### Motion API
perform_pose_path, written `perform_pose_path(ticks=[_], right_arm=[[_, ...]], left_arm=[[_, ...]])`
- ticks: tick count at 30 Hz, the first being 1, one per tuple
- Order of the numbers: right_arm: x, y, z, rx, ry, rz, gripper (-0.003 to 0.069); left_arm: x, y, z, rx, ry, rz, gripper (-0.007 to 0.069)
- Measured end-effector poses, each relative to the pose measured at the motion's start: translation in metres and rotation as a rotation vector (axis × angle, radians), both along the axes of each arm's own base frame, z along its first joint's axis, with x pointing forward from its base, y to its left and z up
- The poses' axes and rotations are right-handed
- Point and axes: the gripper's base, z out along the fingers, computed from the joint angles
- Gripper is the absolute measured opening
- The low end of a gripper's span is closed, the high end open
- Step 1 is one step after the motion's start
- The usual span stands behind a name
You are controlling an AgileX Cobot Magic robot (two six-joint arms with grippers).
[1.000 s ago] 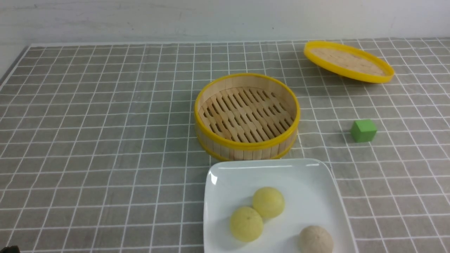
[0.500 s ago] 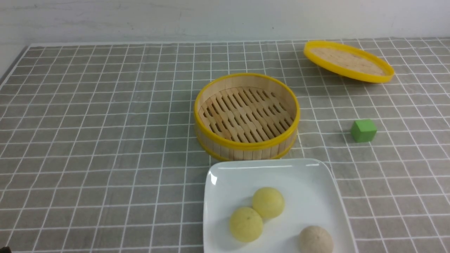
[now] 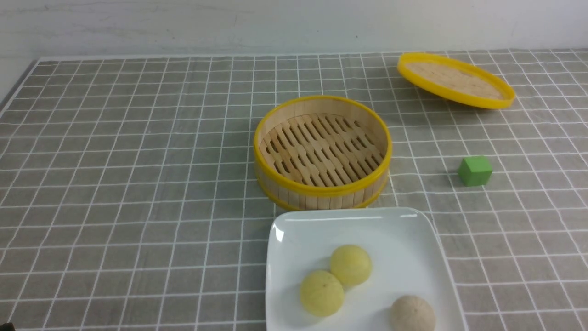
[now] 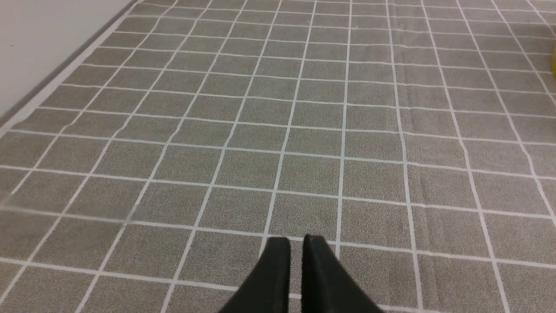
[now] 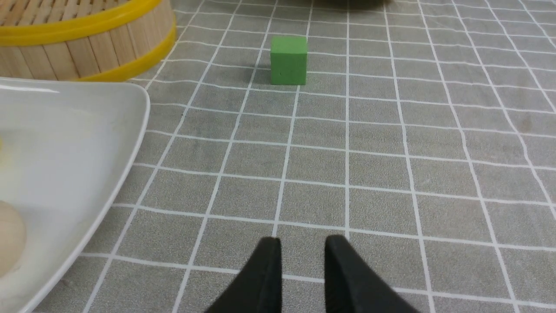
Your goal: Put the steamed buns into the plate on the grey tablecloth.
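Note:
Three steamed buns lie in the white square plate (image 3: 404, 243) on the grey tablecloth (image 3: 138, 161): two pale yellow buns (image 3: 351, 264) (image 3: 321, 293) touching each other, and a beige bun (image 3: 412, 313) nearer the front edge. Neither gripper shows in the front view. My left gripper (image 4: 296, 239) hangs over bare tablecloth (image 4: 304, 130), its jaws a narrow slit apart and empty. My right gripper (image 5: 302, 240) is open and empty over the cloth beside the plate (image 5: 87, 143), where the beige bun (image 5: 8, 237) peeks in at the frame's edge.
An empty bamboo steamer basket (image 3: 321, 186) stands just behind the plate. Its yellow-rimmed lid (image 3: 455, 80) rests tilted at the back right. A green cube (image 3: 475, 170) sits right of the basket, straight ahead of my right gripper as the cube (image 5: 288, 60).
A dark sliver at the front view's bottom left corner has slipped almost out of frame. Buns, plate, basket, lid and cube have not moved.

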Motion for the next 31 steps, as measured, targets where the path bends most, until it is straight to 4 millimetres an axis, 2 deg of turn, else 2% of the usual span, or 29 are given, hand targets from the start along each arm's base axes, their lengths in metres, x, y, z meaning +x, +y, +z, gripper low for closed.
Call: perform_pose_path(ticks=[31], right_arm=[[0.0000, 0.0000, 0.0000, 0.000, 0.000, 0.000, 0.0216]], left_arm=[[0.0000, 0.0000, 0.0000, 0.000, 0.000, 0.000, 0.0088]])
